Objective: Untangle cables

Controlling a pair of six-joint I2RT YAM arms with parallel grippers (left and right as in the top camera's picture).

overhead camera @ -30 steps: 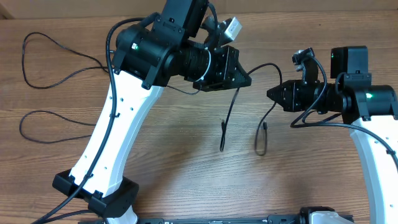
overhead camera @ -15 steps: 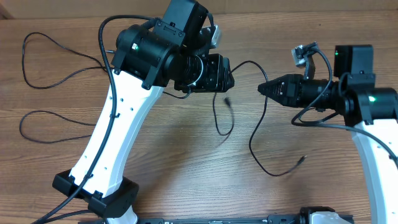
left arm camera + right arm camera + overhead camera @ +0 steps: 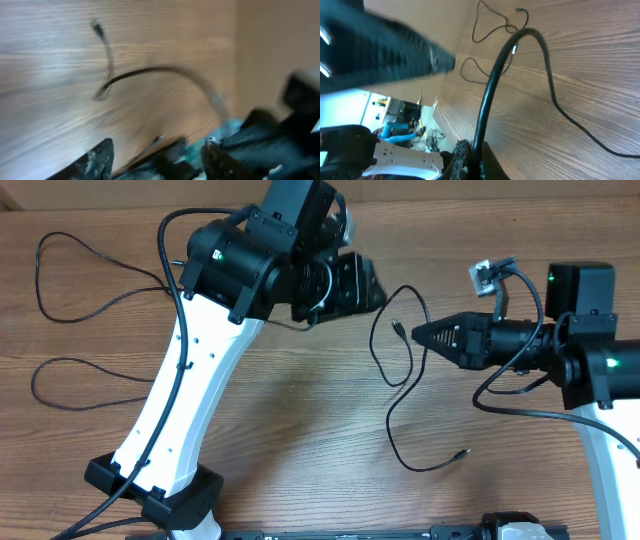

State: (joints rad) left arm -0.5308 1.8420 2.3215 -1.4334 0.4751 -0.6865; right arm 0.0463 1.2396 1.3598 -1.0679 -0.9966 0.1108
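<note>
The cable (image 3: 389,418) lies in the middle of the table (image 3: 290,480), between the two arms. From the overhead view it arcs up and over near the left arm's head, drops past the right gripper (image 3: 418,335), then snakes toward the near edge and ends in a small plug (image 3: 465,450) resting on the wood. A second plug tip (image 3: 397,328) sits just beside the right gripper's nose, on a short loop that curls back on itself. Two more cables (image 3: 90,360) lie as loose loops well apart, on the far left of the table.

The right arm reaches in from the right side, its forearm level and its gripper pointing left. Its jaws are closed tight on the cable: the right wrist view shows the cord (image 3: 491,85) rising straight out from between the pinched fingers (image 3: 462,157), bending over and trailing away across the table.

The left arm stands up from the near left, elbow high, its head turned right toward the cable. In the blurred left wrist view, the left gripper (image 3: 157,155) has its fingers spread apart with nothing clearly held, and the cable (image 3: 150,70) lies on the wood beyond them.
</note>
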